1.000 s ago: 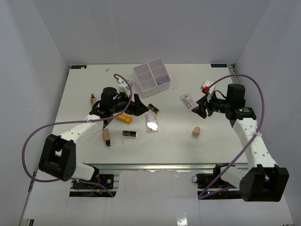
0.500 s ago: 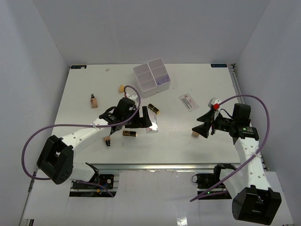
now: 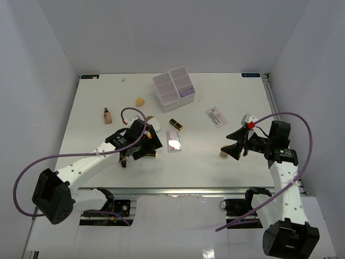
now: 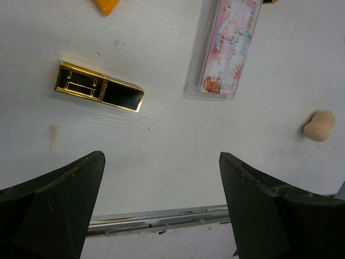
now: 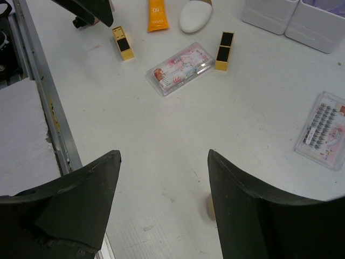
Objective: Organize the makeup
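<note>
loose on table (image 3: 199, 162): black-gold lipstick (image 4: 99, 93) flat, clear pink palette (image 4: 223, 51) floral-printed, beige sponge (image 4: 319, 125) pear-shaped. left gripper (image 4: 160, 156) wide, empty; right gripper (image 5: 163, 154) wide, empty.

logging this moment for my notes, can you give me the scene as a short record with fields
left gripper: open, empty, black-gold lipstick just ahead
right gripper: open, empty, beige sponge beside one finger
white box: far centre, six compartments
outside the box: clear pink palette, orange tube, lash packet, tan bottle
</note>
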`<state>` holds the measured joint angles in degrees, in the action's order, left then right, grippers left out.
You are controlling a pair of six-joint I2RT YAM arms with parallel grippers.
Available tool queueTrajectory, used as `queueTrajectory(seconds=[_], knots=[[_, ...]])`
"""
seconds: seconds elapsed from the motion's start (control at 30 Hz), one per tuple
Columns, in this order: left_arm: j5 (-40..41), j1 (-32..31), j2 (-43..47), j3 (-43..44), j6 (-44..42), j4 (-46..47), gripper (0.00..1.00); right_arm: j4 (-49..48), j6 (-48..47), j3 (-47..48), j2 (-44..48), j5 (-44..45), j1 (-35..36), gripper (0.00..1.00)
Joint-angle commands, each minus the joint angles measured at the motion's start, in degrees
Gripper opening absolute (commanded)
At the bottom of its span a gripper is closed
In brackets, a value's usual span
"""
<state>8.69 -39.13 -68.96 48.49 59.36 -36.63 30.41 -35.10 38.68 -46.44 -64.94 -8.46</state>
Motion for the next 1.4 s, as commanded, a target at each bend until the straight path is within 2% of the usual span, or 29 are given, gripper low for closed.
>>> queueTrajectory(seconds=[0.0, 0.13, 0.23, 0.83, 1.07, 1.17, 1.37], knots=[[6.34, -0.33, -0.99, 4.07, 14.40, -11.39, 0.98, 0.35, -0.10, 0.10, 0.31, -1.03, -0.93, 0.72], [7.74, -0.38, -5.42, 8.44, 21.41, -21.13, 0.98, 0.35, 0.17, 0.08, 0.43, -0.94, -1.48, 0.72], [7.44, -0.50, -8.01, 10.56, 25.13, -24.70, 0.98, 0.39, 0.25, 0.00, 0.38, -0.98, -1.82, 0.72], [6.51, -0.94, -9.23, 10.42, 31.41, -25.39, 0.98, 0.35, 0.81, -0.09, 1.19, -1.72, -3.13, 0.72], [6.96, -0.94, -8.39, 7.89, 34.56, -24.46, 0.98, 0.26, 1.00, -0.05, 2.62, -1.07, -3.10, 0.72], [7.92, -0.94, -9.38, 7.68, 35.57, -24.01, 0.98, 0.17, 1.00, -0.27, 2.84, -0.89, -3.23, 0.72], [8.97, -0.86, -16.89, 10.21, 36.70, -22.00, 0.97, 0.17, 1.09, -0.27, 3.36, -0.72, -3.32, 0.72]])
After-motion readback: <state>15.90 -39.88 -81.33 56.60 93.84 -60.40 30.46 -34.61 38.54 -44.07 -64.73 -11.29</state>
